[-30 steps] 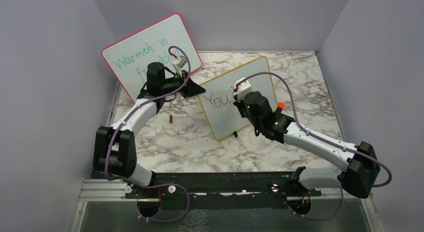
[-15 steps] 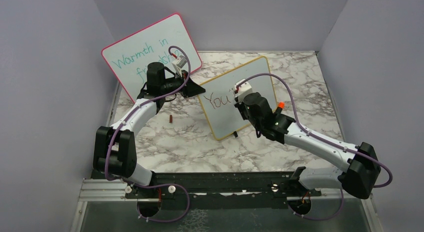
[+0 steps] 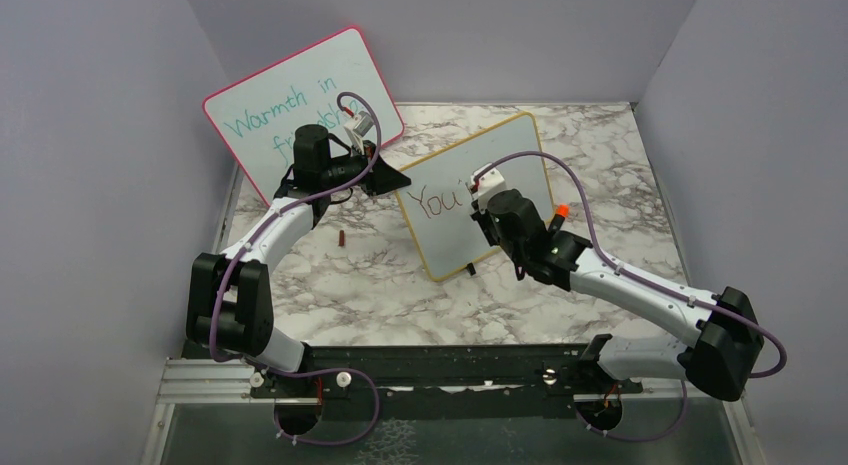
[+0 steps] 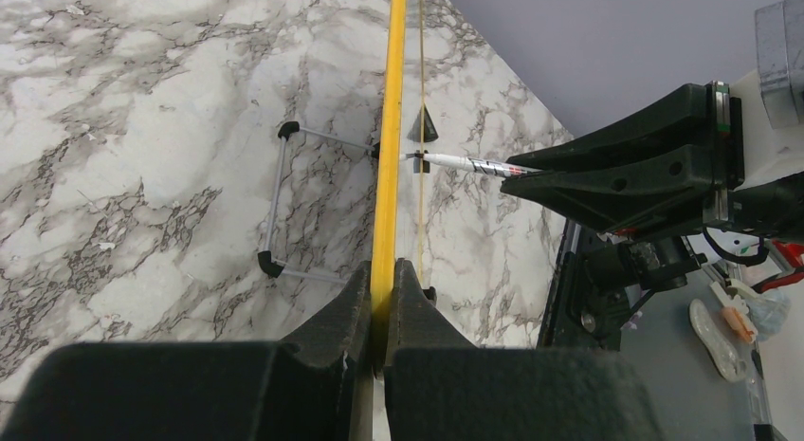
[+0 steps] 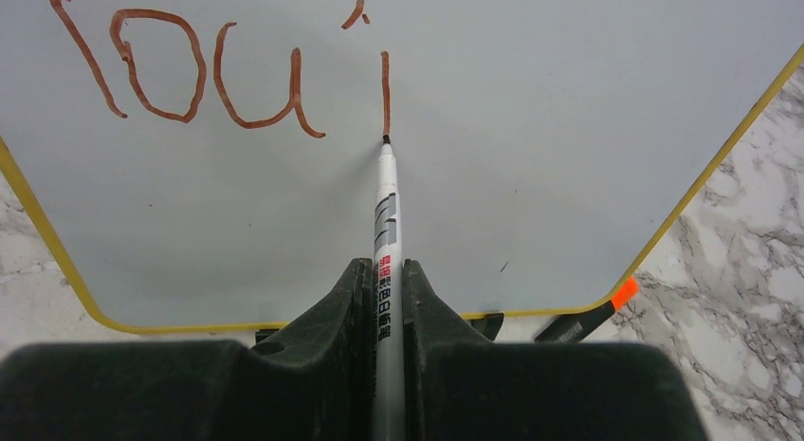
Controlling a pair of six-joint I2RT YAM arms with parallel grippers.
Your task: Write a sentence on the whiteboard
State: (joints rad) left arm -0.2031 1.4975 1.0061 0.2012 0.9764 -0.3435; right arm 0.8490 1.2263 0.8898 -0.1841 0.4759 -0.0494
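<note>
The whiteboard (image 3: 440, 240) stands tilted near the middle of the counter (image 3: 340, 285), toward its far edge. The left gripper (image 4: 382, 270) is clamped on the board's yellow frame at its left edge. The right gripper (image 5: 384, 268) pinches a marker (image 5: 384, 204), whose tip touches the board at the foot of the sentence (image 5: 385, 90)'s newest stroke, after "You'".

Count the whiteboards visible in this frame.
2. The pink-framed whiteboard with teal writing stands back left; the yellow-framed whiteboard with red-brown writing stands mid-table, to its right. No others show.

Marble table (image 3: 380, 285) carries: whiteboard (image 3: 445, 240), pink-framed board (image 3: 280, 95), small brown cap (image 3: 342, 238), orange-tipped marker (image 3: 560, 212).
</note>
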